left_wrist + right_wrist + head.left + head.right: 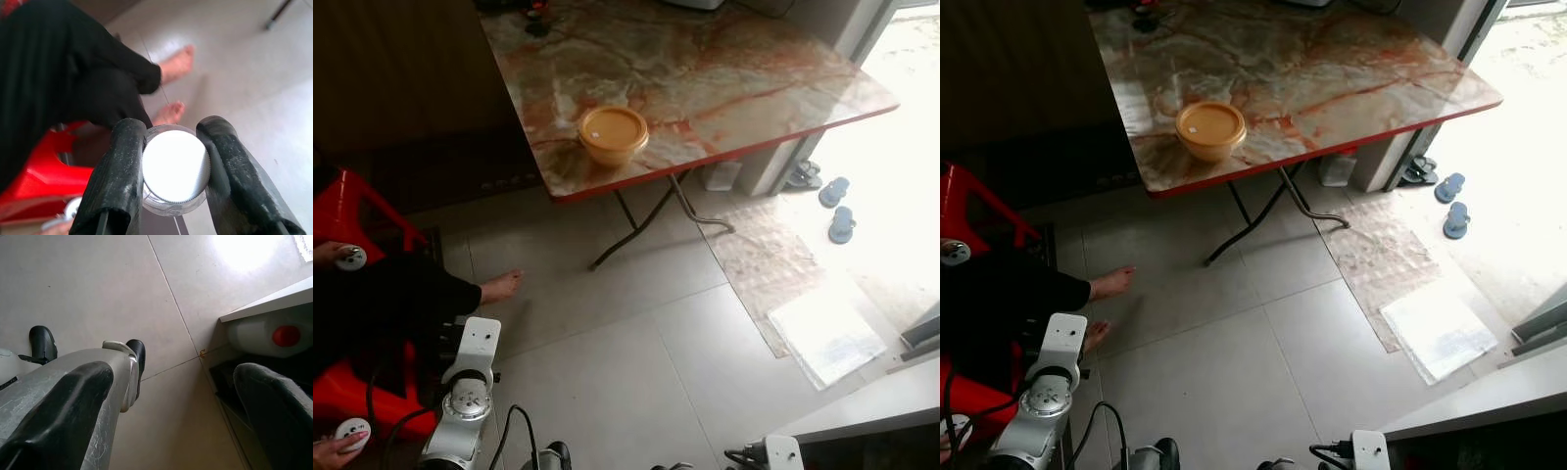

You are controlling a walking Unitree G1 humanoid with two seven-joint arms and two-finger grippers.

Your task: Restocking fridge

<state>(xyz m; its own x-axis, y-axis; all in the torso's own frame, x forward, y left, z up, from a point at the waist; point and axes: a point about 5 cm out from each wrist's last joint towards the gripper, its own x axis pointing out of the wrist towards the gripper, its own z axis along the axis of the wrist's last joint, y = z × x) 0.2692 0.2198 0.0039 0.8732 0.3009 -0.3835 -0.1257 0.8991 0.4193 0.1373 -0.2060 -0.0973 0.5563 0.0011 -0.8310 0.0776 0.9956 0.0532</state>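
Observation:
In the left wrist view my left gripper (pixel 173 133) is shut on a clear bottle with a white screw cap (pixel 175 166), one black finger on each side of its neck. It hangs low above the tiled floor, close to a seated person's bare feet (pixel 172 68). My right gripper (pixel 173 374) is open, its fingers wide apart and nothing between them. Beside it a white jug with a red cap (pixel 266 335) lies inside a dark compartment under a pale grey edge (pixel 264 301). My silver left arm (pixel 460 392) shows at the lower left.
A person in black sits on a red chair (pixel 342 211) at my left, holding two round controllers. Ahead stands a marble folding table (pixel 734 78) with a yellow lidded bowl (pixel 613 133). Sandals (pixel 837 206) and a floor mat (pixel 773 264) lie at the right.

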